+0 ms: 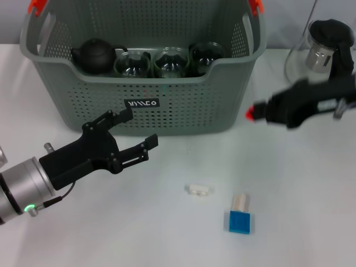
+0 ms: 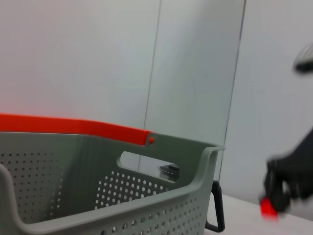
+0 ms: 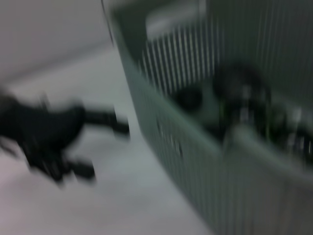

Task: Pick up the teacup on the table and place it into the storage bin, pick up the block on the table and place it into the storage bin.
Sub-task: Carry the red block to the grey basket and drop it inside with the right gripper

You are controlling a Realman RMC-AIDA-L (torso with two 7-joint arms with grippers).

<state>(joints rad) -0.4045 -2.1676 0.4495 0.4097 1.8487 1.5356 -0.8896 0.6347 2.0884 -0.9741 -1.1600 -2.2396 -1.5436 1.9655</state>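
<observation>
The grey-green storage bin stands at the back centre of the table, holding a black teapot and three glass cups. A blue block with a pale top lies on the table at the front right. Just left of it lies a small clear object; I cannot tell whether it is the teacup. My left gripper hovers open and empty in front of the bin's left half. My right gripper, holding a small red object, is blurred beside the bin's right front corner, well above the block.
A glass pitcher with a black lid stands at the back right, behind my right arm. The bin's rim and orange handle clip fill the left wrist view. The right wrist view shows the bin wall and the left gripper.
</observation>
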